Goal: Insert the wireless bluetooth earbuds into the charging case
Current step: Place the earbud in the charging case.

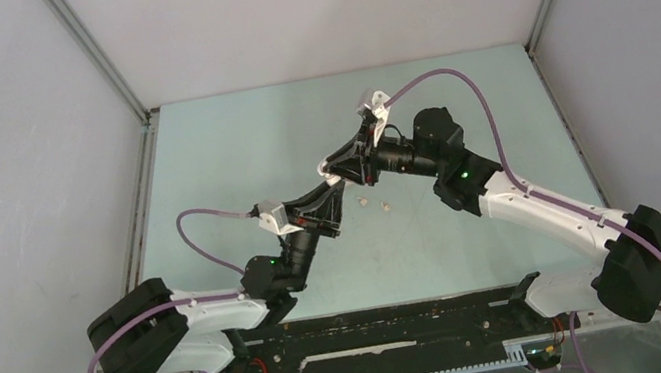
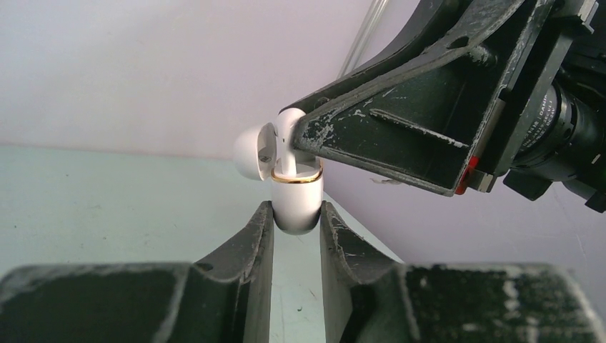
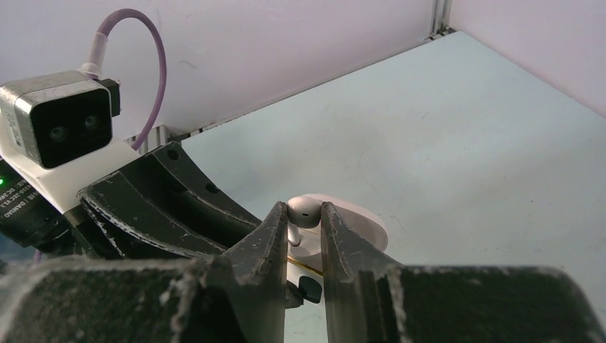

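The right end effector (image 3: pixel 304 216) pinches a white earbud (image 3: pixel 306 210) by its head, with the stem pointing down into the open charging case (image 2: pixel 296 199). The left end effector (image 2: pixel 296 218) is pressed onto the case's sides and holds it upright. This looks like the seating step. The next move probably calls for a straight push down, then release. Two loose buds (image 1: pixel 362 200) lie nearby on the desk (image 1: pixel 455 105).

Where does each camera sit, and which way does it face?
Top external: above and behind the arms, looking down on the table; both arms show.
Left wrist: on the left arm, looking along the left gripper clamping the charging case.
Right wrist: on the right arm, looking along the right gripper pinching a white earbud.
Shared: both wrist views show case and earbud.
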You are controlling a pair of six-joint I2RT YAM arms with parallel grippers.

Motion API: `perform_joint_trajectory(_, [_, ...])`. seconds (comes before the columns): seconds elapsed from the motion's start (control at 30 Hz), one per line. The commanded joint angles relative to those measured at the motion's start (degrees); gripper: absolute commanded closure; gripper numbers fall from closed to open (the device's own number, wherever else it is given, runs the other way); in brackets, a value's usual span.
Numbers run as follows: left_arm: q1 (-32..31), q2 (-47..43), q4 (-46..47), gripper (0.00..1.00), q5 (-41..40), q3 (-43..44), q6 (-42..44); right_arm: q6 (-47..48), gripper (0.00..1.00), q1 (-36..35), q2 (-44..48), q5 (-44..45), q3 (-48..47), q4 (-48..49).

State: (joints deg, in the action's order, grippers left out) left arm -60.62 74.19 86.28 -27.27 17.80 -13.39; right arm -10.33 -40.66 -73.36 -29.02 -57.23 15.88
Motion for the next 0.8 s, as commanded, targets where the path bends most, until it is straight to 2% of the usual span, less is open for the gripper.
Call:
perform_joint_trajectory(0.0, [0.24,-1.80,4.87,1.00,0.08,0.52,1.33,-0.91,1.00,-0.51,-0.99,2.84,-0.42,0.66])
perform_joint_trajectory(0.13, [0.24,-2.27,4.87,1.00,-0.93,0.41,2.43,-0.42,1.00,-0.39,-0.82,3.17,-0.42,-0.75])
perform_joint_trajectory(0.4, [0.24,-2.43,4.86,1.00,-0.27,0.24,5.17,-1.79,0.94,0.33,-0.53,3.31,-0.51,-0.64])
perform_joint_trajectory(0.77, [0.22,-2.08,4.87,1.00,-0.16,-0.13,6.75,-0.75,0.75,0.66,-0.74,2.42,-0.51,-0.73])
